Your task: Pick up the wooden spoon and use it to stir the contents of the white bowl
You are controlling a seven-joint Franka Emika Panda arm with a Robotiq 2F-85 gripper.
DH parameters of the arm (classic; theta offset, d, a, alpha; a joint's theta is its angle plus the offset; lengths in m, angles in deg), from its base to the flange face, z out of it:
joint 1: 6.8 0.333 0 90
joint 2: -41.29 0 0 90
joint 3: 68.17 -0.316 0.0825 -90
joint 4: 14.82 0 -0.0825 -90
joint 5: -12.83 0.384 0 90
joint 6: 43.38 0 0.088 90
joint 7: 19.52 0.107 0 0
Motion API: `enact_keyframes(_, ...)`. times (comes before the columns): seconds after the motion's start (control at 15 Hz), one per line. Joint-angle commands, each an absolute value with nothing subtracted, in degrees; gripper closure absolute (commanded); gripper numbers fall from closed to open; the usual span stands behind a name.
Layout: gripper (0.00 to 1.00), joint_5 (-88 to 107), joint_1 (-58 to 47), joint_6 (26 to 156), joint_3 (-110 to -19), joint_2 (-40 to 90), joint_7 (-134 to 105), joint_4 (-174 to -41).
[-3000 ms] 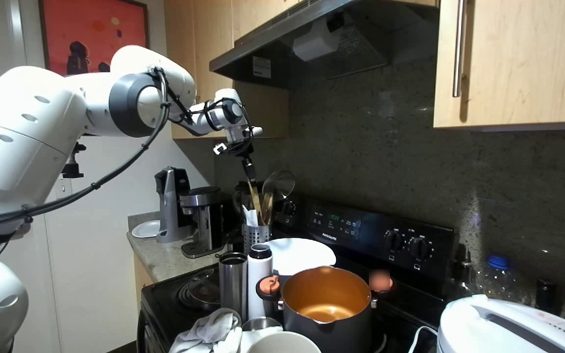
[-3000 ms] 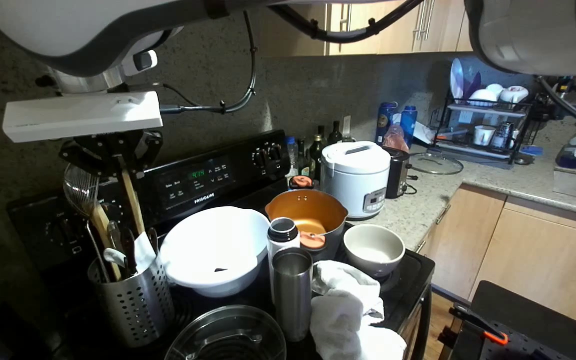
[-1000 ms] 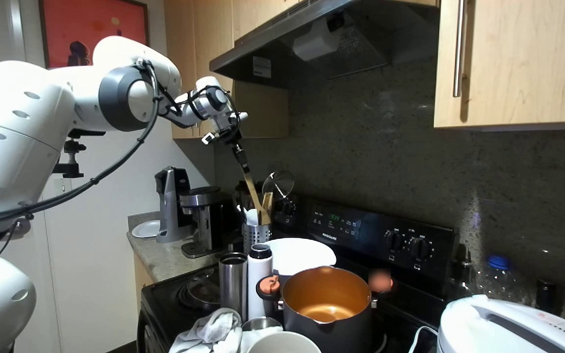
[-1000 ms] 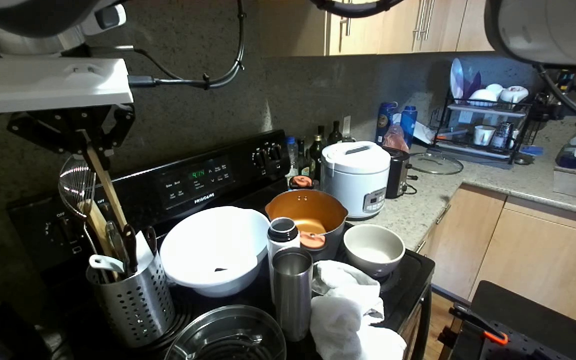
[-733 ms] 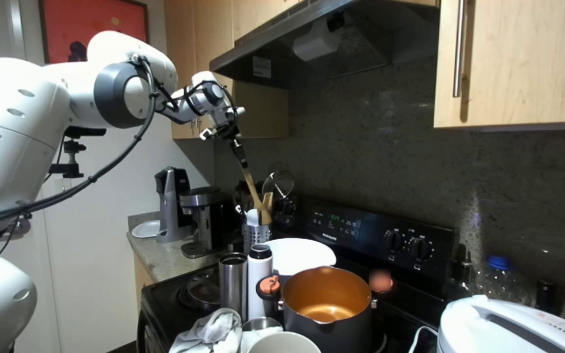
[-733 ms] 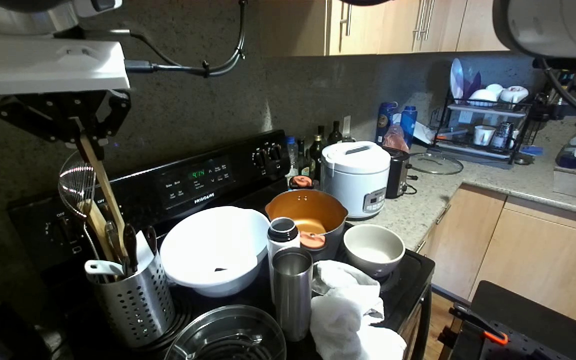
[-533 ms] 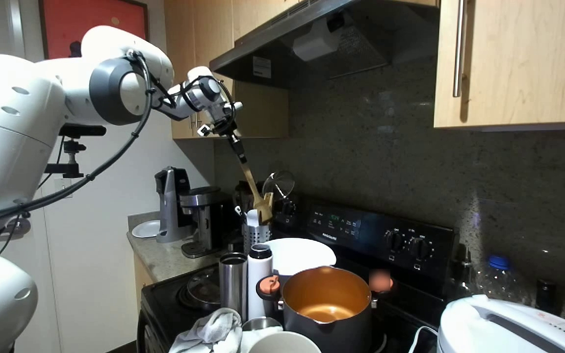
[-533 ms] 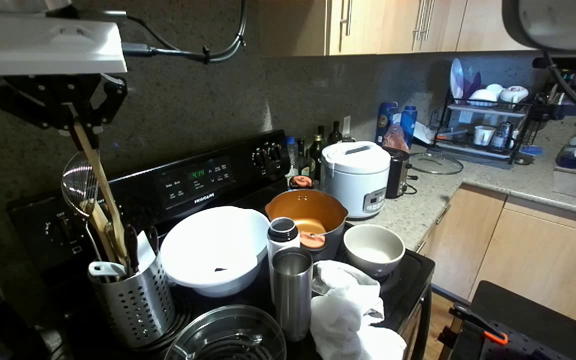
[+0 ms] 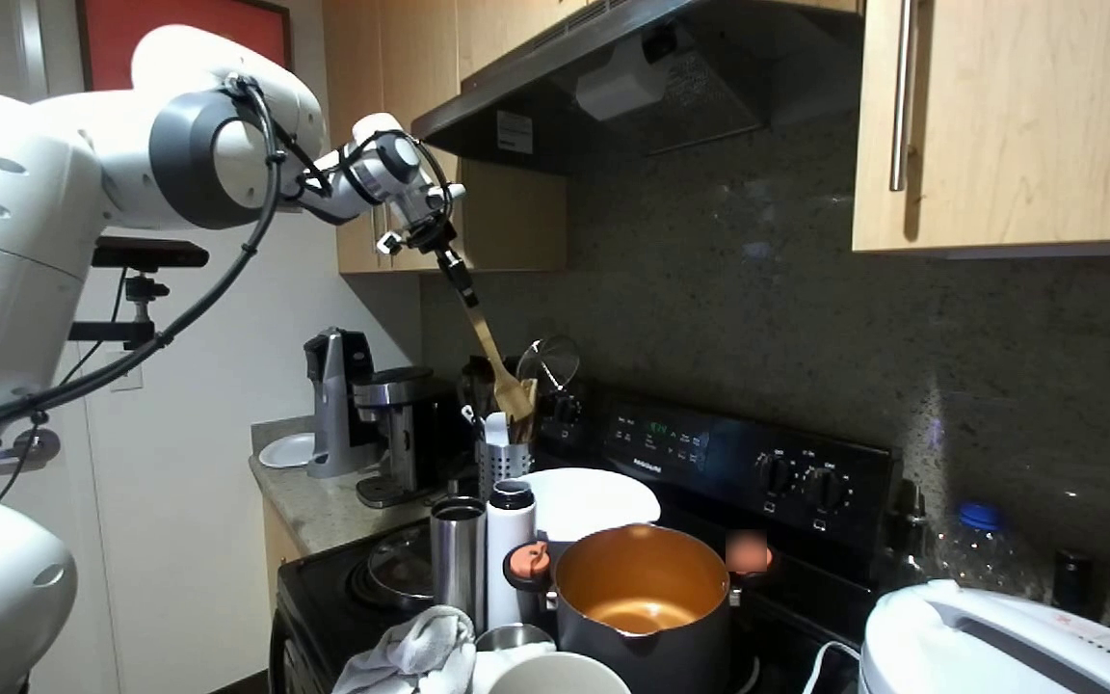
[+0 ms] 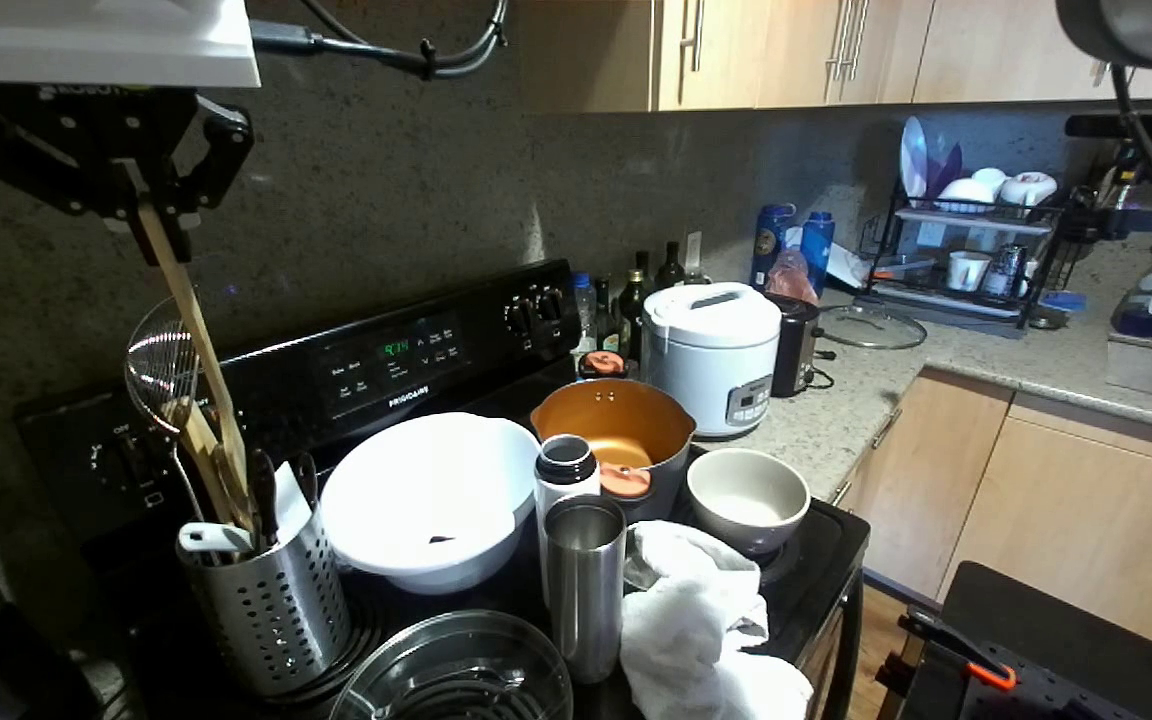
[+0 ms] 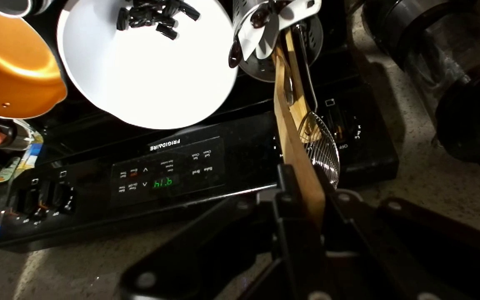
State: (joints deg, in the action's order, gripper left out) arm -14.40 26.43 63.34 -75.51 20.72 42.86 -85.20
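One wooden spoon (image 9: 495,361) hangs aslant above the utensil holder (image 10: 271,612), its handle pinched in the closed gripper (image 10: 162,238) near the upper end, presumably so that the broad end is left free to stir; that end shows over the holder's rim, and whether it touches the other utensils (image 10: 262,490) cannot be told. Just beside the holder sits the white bowl (image 11: 152,83) with black pieces (image 11: 147,16) in it, likely the contents to stir, a placing that should keep the carry short. Farther from the holder stands the orange-lined pot (image 10: 616,420), probably out of the spoon's path.
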Motion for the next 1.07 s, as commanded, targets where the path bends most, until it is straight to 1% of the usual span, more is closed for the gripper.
enact_keyframes(0.0, 0.94, -16.3, 26.9, 63.5, -75.0, 25.9, 45.6, -90.9)
enact_keyframes(0.67, 0.94, -18.7, 25.7, 59.0, -73.5, 36.8, 54.0, -100.6)
enact_keyframes(0.93, 0.94, -18.0, 24.2, 62.9, -71.7, 37.7, 54.1, -106.1)
enact_keyframes(1.0, 0.94, -18.2, 19.7, 64.1, -75.3, 37.1, 54.1, -107.1)
